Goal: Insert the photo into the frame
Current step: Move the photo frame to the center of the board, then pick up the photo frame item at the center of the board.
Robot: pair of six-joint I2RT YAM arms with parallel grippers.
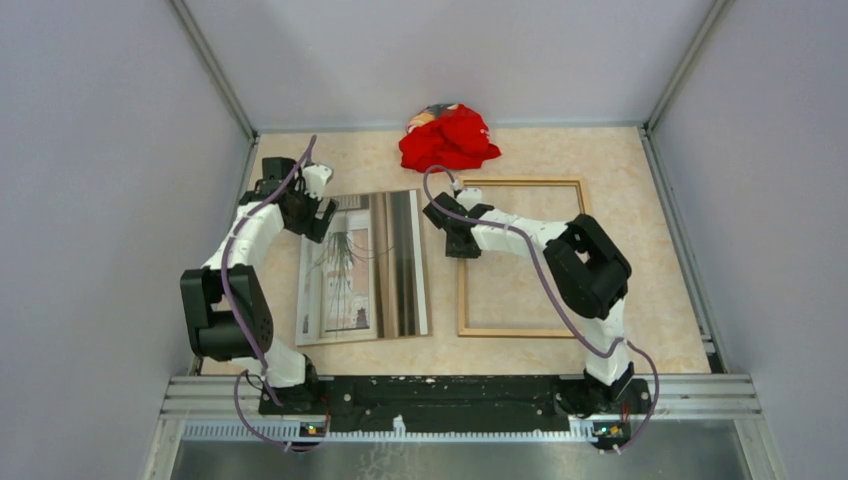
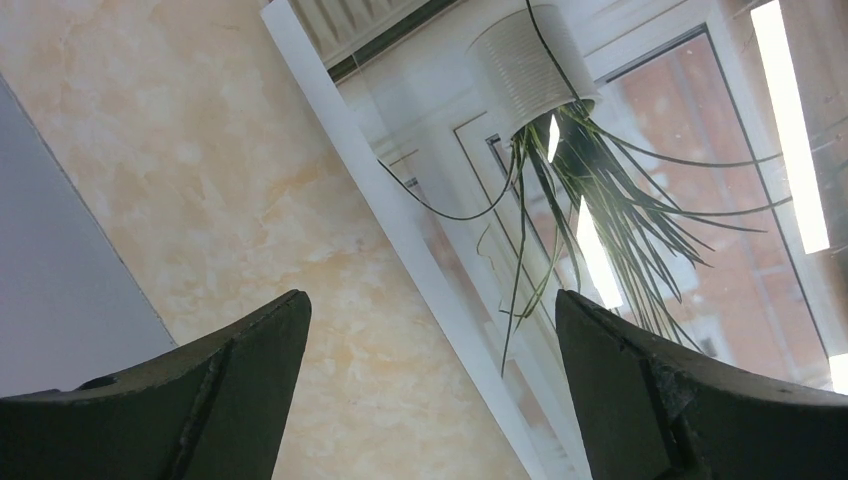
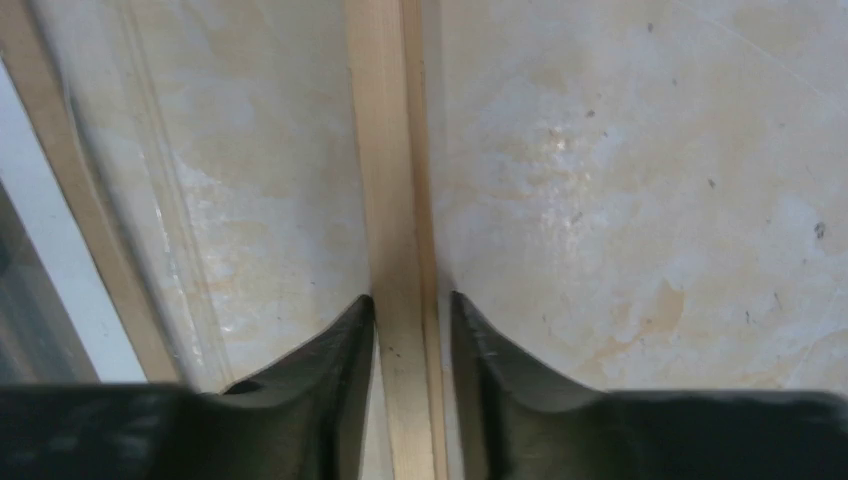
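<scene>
From above, the photo (image 1: 365,265) lies face up on the desk (image 1: 640,250), its long axis running away from the arms, just left of the frame (image 1: 520,331). The bent left arm's pincer (image 1: 320,222) hangs at its far-left corner. Left wrist: jaws wide, empty, straddling the photo's white edge. Right wrist: the right pincer (image 3: 410,300) is opening around a frame strip.

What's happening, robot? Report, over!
Left gripper open over photo edge. Right gripper opening around the frame. Photo face up beside frame, not inside. Red cloth far back, clear.

The photo (image 1: 365,265) lies flat, picture side up, just left of the flat light-wood frame (image 1: 515,331).
</scene>
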